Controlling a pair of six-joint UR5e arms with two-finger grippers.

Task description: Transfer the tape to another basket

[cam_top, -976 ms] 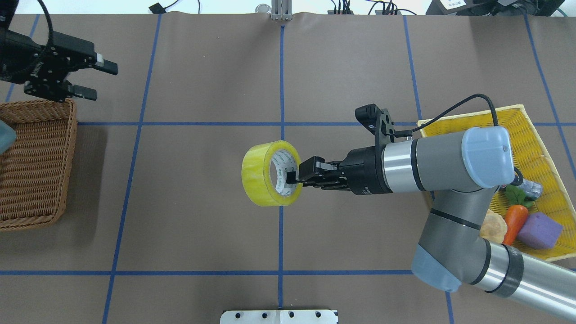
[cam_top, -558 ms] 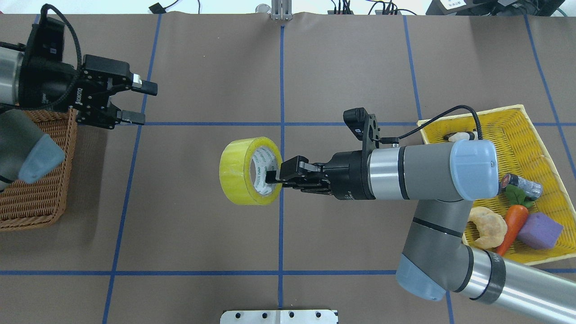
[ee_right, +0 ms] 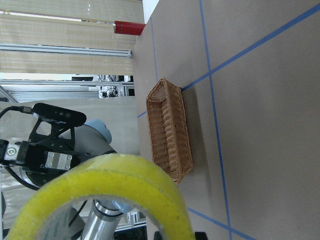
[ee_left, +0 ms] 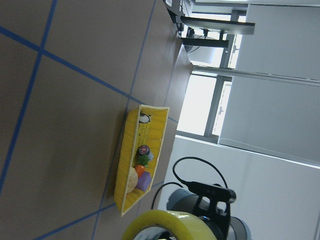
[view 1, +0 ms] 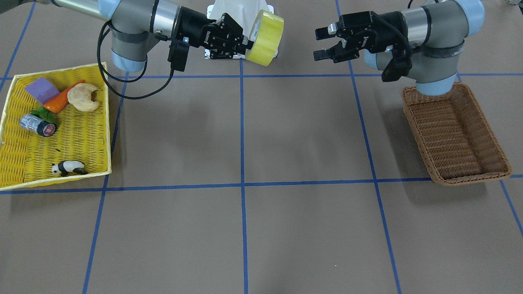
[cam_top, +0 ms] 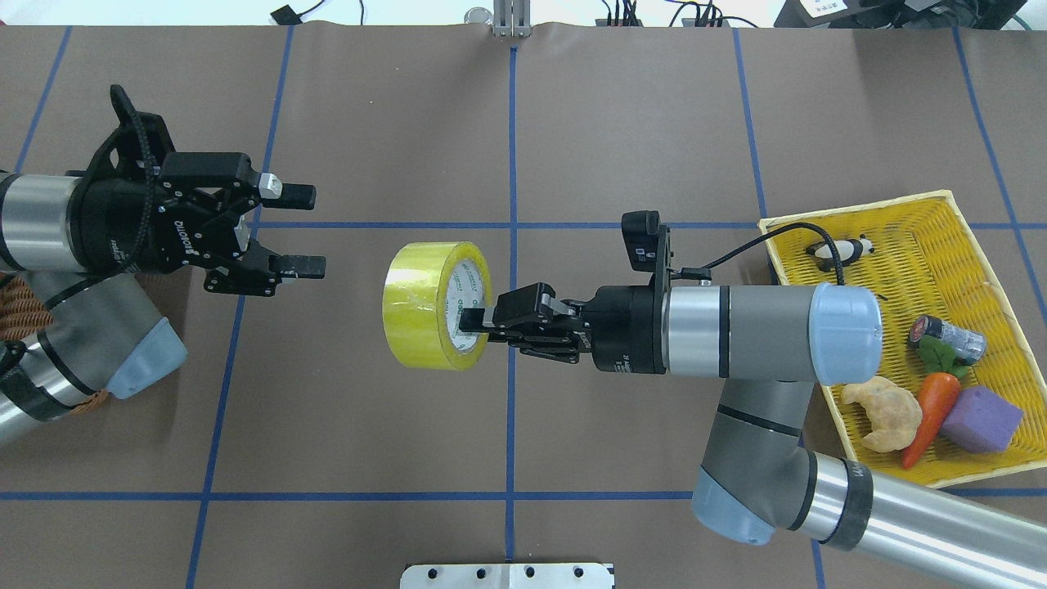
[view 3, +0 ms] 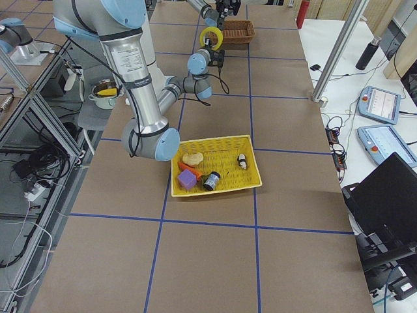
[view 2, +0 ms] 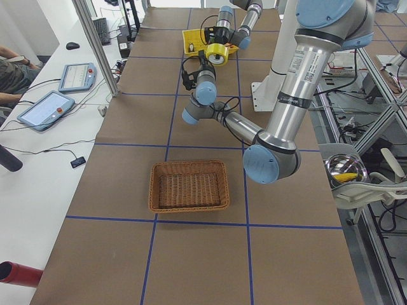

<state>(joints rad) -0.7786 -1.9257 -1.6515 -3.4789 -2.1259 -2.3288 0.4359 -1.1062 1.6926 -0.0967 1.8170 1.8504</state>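
The yellow tape roll (cam_top: 425, 303) is held in the air over the table's middle, its white core facing my right arm. My right gripper (cam_top: 470, 321) is shut on the tape's wall, one finger inside the core; the front view shows the tape (view 1: 267, 38) and gripper (view 1: 245, 45) too. My left gripper (cam_top: 309, 231) is open and empty, pointing at the tape with a small gap between them; it also shows in the front view (view 1: 319, 43). The brown wicker basket (view 1: 470, 177) sits empty at the table's left end, partly under my left arm (cam_top: 12, 298).
A shallow yellow tray (cam_top: 965, 221) on the right holds a small can (cam_top: 949, 335), a carrot (cam_top: 932, 405), a purple block (cam_top: 981, 419), a croissant (cam_top: 883, 405) and a toy panda (cam_top: 842, 247). Blue tape lines grid the brown table.
My right gripper has carried the tape leftward past the centre line. My left arm has swung from above the basket toward the middle, its open gripper now close to the tape.
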